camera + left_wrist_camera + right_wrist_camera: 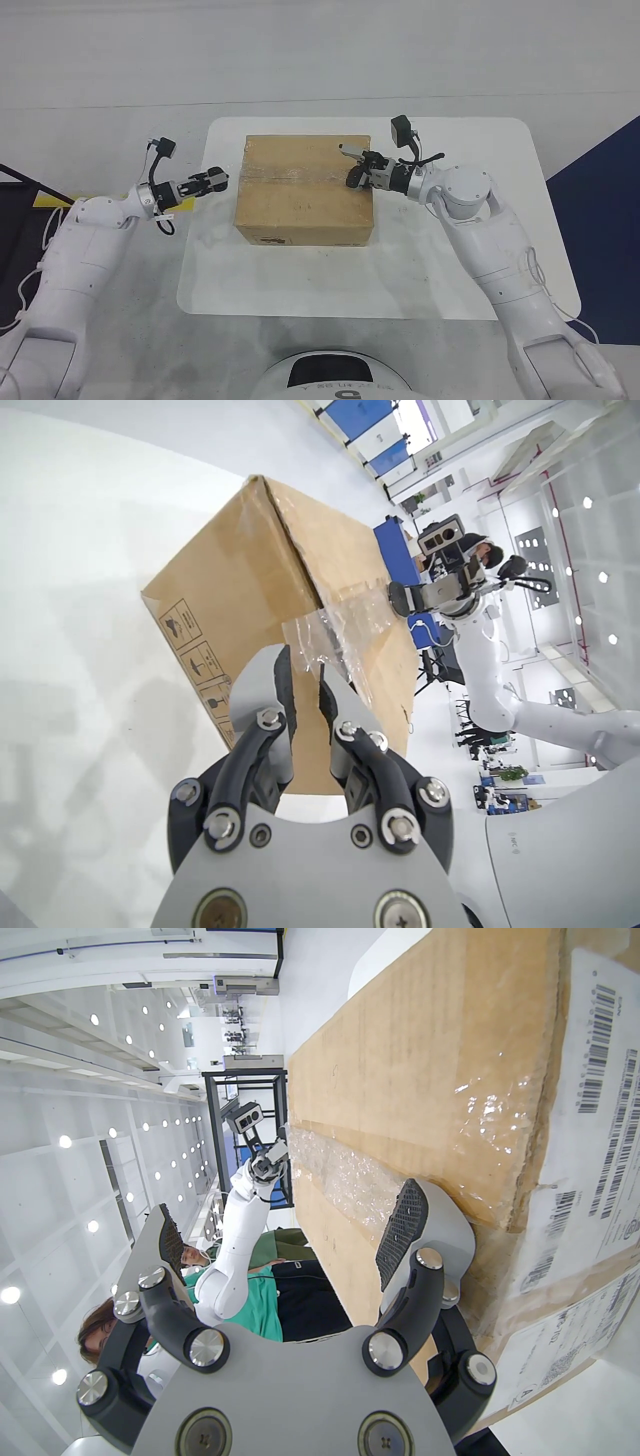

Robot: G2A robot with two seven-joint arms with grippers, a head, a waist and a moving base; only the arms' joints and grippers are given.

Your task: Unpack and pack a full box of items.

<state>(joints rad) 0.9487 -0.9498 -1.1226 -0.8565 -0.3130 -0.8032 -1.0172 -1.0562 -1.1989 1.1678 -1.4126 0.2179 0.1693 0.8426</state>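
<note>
A closed cardboard box (304,190) sits left of the middle of the white table (470,280), its top seam sealed with clear tape (345,1173). My left gripper (215,181) is level with the box's left side. Its fingers (282,685) are narrowly parted just short of a loose, crinkled end of the tape (325,635), which hangs off that side. My right gripper (289,1200) is open wide at the box's right top edge, with one pad (402,1228) lying on the top by the taped seam. Shipping labels (595,1138) cover the box's right side.
The box takes up the table's far left part; bare tabletop lies in front of it and on both sides. Printed handling symbols (192,650) mark the box face near the left gripper. People stand in the room behind, away from the table.
</note>
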